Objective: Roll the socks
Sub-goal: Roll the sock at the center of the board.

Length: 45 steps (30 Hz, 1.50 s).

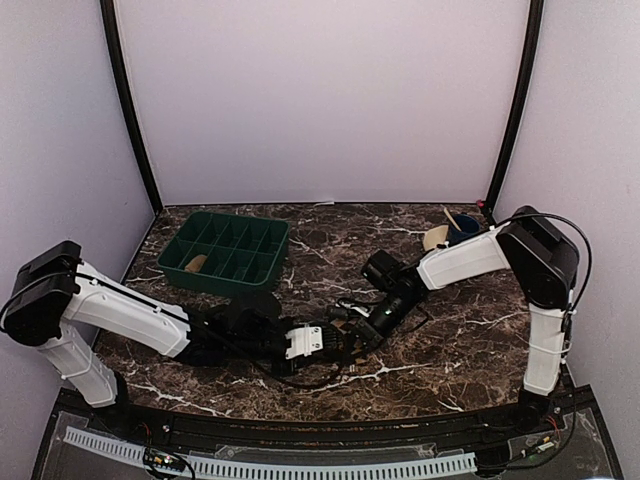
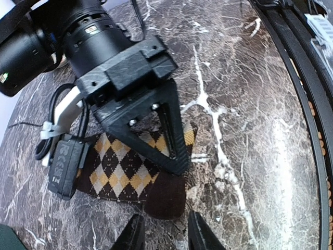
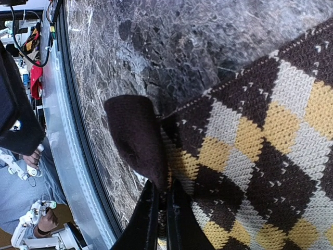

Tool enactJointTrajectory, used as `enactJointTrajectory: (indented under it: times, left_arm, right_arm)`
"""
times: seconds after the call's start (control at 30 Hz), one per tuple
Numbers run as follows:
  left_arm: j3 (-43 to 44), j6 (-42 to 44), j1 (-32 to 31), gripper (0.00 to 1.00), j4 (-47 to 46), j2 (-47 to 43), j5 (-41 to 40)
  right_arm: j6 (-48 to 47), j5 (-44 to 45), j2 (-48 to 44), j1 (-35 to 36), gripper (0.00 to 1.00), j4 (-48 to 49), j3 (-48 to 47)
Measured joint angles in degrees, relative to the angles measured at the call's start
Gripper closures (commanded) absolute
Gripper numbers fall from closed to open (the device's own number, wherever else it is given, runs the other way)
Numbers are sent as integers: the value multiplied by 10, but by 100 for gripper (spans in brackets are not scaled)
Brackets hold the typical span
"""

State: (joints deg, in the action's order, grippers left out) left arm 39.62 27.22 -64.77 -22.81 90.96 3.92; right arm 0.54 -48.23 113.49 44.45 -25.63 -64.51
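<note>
The diamond-checkered sock lies flat on the marble table, its dark brown toe pointing toward my left gripper. That gripper is open, its fingertips just short of the toe with nothing between them. My right gripper is shut on the checkered sock at its edge beside the toe. In the left wrist view its black fingers press down on the sock. From above, the two grippers meet mid-table and hide most of the sock.
A green compartment tray stands at the back left, with a small tan-brown bundle in one cell. A blue cup and a pale dish sit at the back right. The table's black front rail is close.
</note>
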Motion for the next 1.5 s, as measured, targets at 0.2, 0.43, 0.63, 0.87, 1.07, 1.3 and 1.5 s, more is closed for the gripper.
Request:
enactJointTrajectory:
  times: [0.2,0.43,0.63,0.87,1.07,1.3,1.5]
  left_arm:
    - [0,52,-14,68,-1,28,-3]
    - [3,96,-25,68,-7,62,-19]
    - [16,123,-28,67,-16,88,-43]
    - [27,145,-33,67,-24,103,-66]
    - [38,160,-34,67,-24,113,-70]
    - [48,172,-34,66,-23,120,-72]
    - [59,176,-34,67,-17,132,-72]
  right_arm:
    - [0,-8,4,0,96,-2,-1]
    - [0,-13,7,0,96,-4,-1]
    - [2,-17,8,0,96,-5,-1]
    - [2,-18,8,0,96,-13,-1]
    - [2,-22,10,-1,96,-14,-1]
    - [2,-26,11,-1,96,-15,-1]
    - [2,-27,11,-1,96,-17,-1]
